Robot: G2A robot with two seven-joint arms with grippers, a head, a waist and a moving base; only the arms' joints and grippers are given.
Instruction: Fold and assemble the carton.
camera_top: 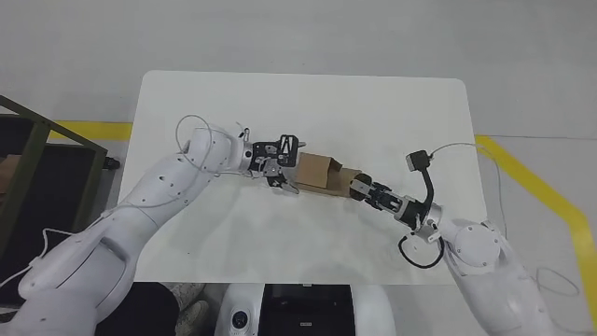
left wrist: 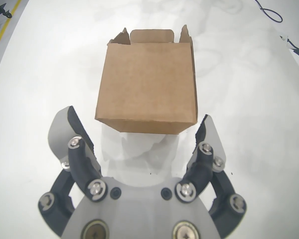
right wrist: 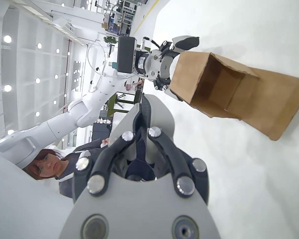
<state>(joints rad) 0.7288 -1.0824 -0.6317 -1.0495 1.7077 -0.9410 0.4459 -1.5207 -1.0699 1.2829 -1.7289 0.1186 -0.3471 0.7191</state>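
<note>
**Carton squared up, one end left to close**

The carton (camera_top: 319, 173) lies on its side near the middle of the counter (camera_top: 373, 112). It is already formed into a box, and the end facing the left tool (left wrist: 138, 115) looks closed. That tool is released, with a finger on either side of the closed end and not clamping it. The far end gapes, its flaps (left wrist: 152, 35) sticking out. The right tool (right wrist: 142, 105) is clenched on nothing, just beside that opening. I judge the task past halfway, with folding in and tucking the flaps still to do.
</note>
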